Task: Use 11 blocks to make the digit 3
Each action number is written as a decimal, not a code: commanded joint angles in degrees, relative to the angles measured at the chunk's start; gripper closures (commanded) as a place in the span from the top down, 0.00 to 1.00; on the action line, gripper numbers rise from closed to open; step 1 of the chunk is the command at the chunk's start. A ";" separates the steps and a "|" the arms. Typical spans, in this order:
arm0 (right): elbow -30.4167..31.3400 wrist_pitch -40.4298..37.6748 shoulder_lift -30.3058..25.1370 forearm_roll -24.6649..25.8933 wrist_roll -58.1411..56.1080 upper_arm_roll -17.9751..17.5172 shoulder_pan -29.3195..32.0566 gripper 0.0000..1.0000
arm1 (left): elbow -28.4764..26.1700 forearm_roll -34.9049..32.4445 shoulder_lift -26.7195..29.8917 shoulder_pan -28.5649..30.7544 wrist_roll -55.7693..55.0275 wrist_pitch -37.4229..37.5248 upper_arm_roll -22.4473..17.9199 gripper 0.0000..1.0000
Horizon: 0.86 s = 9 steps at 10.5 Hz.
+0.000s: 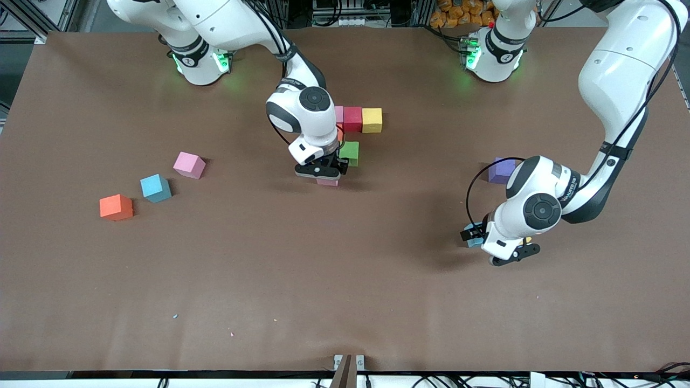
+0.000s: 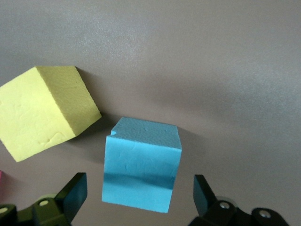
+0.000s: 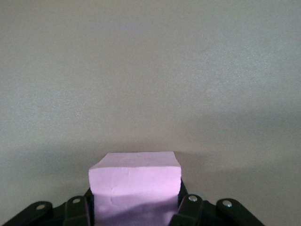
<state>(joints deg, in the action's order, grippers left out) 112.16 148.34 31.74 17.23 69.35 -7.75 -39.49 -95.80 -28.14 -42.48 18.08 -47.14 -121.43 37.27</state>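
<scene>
My right gripper (image 1: 322,173) is shut on a pink block (image 1: 327,182) (image 3: 135,181), held low at the table top next to a green block (image 1: 350,152). A row of pink (image 1: 339,114), red (image 1: 353,119) and yellow (image 1: 372,120) blocks lies farther from the front camera than the green one. My left gripper (image 1: 489,243) (image 2: 138,188) stands open over a blue block (image 2: 141,165) (image 1: 475,242), one finger on each side and apart from it. A yellow block (image 2: 44,110) lies just beside the blue one. A purple block (image 1: 501,170) sits near the left arm.
Toward the right arm's end of the table lie three loose blocks: pink (image 1: 189,165), blue (image 1: 156,188) and orange (image 1: 116,207). The brown table (image 1: 302,280) runs wide and bare toward the front camera.
</scene>
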 commanded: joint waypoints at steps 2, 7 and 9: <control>1.66 0.46 -1.15 1.58 1.92 -0.96 0.64 0.00 | 1.58 -1.31 -1.20 -0.68 0.21 0.22 -0.35 1.00; 1.75 0.72 -0.89 1.66 2.28 -1.31 0.64 0.19 | 1.58 -1.39 -1.55 -0.94 -0.06 0.05 -0.71 1.00; 1.84 0.72 -0.89 1.75 2.19 -1.31 0.64 0.47 | 1.67 -1.40 -1.64 -0.94 -0.14 0.05 -0.88 1.00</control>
<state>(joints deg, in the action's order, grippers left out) 112.35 148.37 31.74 17.26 69.50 -8.21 -39.49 -95.16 -28.14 -43.64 17.79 -47.14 -121.43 36.95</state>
